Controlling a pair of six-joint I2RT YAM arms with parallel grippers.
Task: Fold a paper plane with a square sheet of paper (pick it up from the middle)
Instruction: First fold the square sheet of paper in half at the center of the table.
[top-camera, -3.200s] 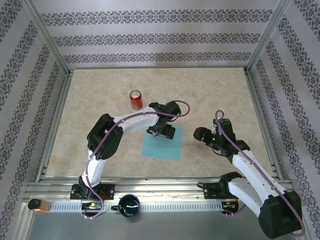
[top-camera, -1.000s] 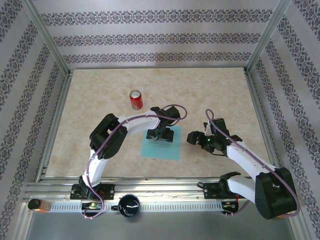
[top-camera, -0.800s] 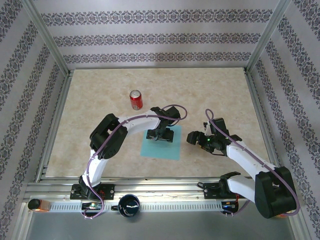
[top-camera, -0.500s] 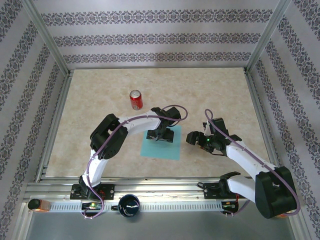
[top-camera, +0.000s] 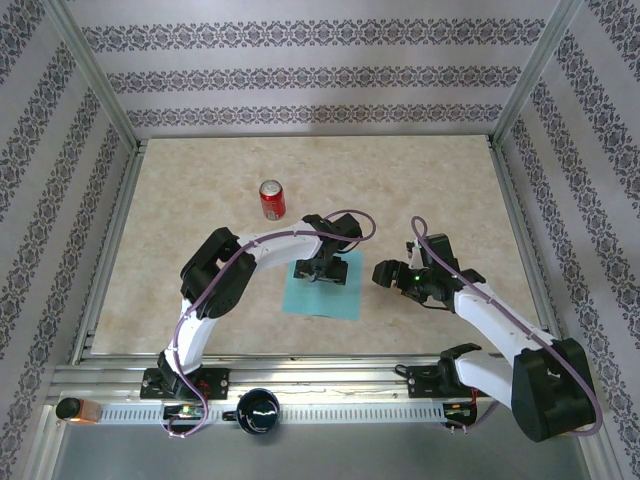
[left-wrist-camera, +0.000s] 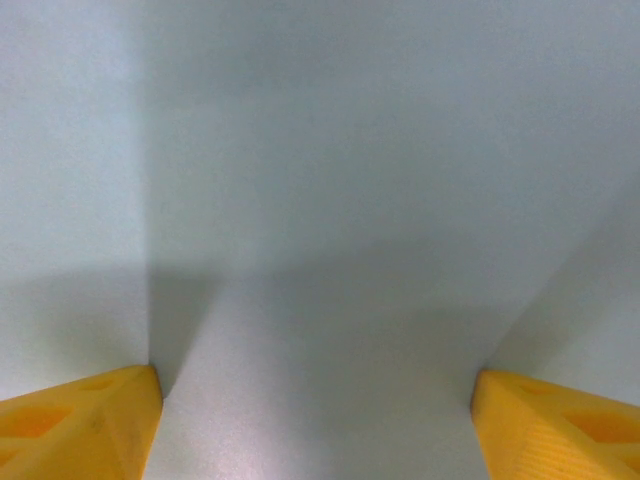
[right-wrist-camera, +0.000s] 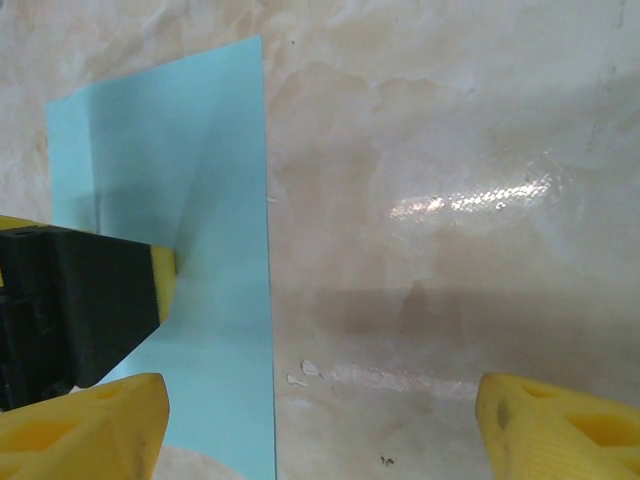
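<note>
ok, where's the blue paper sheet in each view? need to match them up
Top external: blue paper sheet just below frame centre, its far part under the left end effector.
Left wrist: the pale surface above and between the yellow fingertips.
Right wrist: left half, its straight right edge running down the frame.
Shared landmark: the left end effector; its yellow-tipped finger sits on the sheet in the right wrist view.

Both end effectors (left-wrist-camera: 315, 392) (right-wrist-camera: 322, 402) wide-jawed
</note>
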